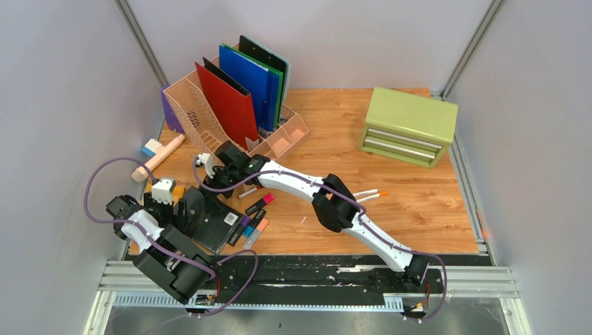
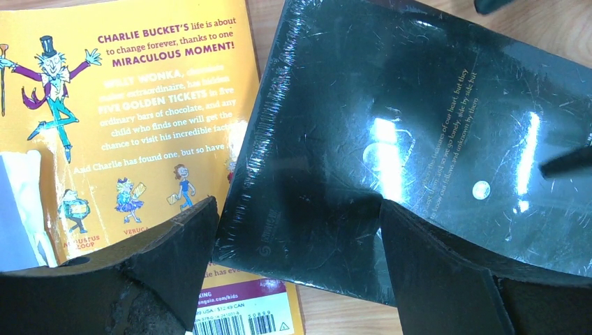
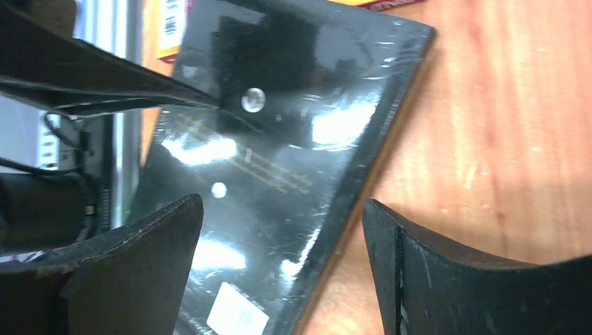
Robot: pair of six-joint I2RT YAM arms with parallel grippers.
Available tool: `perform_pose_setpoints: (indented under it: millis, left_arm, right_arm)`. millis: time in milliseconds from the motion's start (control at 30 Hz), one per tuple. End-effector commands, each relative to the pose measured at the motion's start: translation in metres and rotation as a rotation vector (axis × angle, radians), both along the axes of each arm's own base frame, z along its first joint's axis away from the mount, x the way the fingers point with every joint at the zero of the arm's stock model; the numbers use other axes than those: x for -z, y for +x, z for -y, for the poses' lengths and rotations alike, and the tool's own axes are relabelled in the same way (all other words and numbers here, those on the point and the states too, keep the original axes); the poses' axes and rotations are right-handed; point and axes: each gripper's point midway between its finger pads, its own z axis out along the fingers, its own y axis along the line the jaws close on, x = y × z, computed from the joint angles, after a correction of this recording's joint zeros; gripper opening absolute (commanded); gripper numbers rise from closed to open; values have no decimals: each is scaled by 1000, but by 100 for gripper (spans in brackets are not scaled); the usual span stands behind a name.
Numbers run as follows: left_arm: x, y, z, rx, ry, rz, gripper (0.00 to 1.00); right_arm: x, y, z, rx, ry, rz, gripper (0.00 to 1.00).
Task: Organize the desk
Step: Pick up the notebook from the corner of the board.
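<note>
Peach rack (image 1: 190,105) holds red, blue, perhaps green folders (image 1: 227,108) — left tool (image 2: 297,223), right tool (image 3: 279,209) both wide, empty.

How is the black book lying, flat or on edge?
Flat: the black book shows its broad glossy face to both wrist cameras, one corner overlapping the yellow Charlie Bucket book, its far edge down on the desk.

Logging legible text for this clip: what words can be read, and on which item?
"CHARLIE BUCKET'S life is about to change forever, thanks to one MIRACULOUS MOMENT!": yellow book.
"FIVE GOLDEN TICKETS": same cover.
Gold print on the black book: too small to read.
</note>
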Motion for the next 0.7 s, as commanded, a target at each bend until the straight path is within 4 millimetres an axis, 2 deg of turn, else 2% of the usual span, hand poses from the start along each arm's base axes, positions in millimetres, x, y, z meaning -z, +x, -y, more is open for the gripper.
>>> perform_pose_setpoints:
  millis: [0, 133, 300, 500, 667]
  left_arm:
    - [16, -7, -16, 19, 105, -56, 91]
    - [16, -8, -16, 28, 103, -61, 91]
    - [20, -9, -16, 36, 117, -68, 91]
    - [26, -10, -20, 35, 139, -71, 91]
    - [34, -13, -19, 42, 145, -80, 91]
  right_arm:
    - [-11, 33, 0, 85, -3, 165, 86]
    - [5, 32, 3, 73, -28, 164, 87]
    - [24, 12, 7, 17, -48, 55, 87]
    - [24, -19, 7, -68, -26, -124, 83]
    - [23, -32, 7, -102, -11, -220, 82]
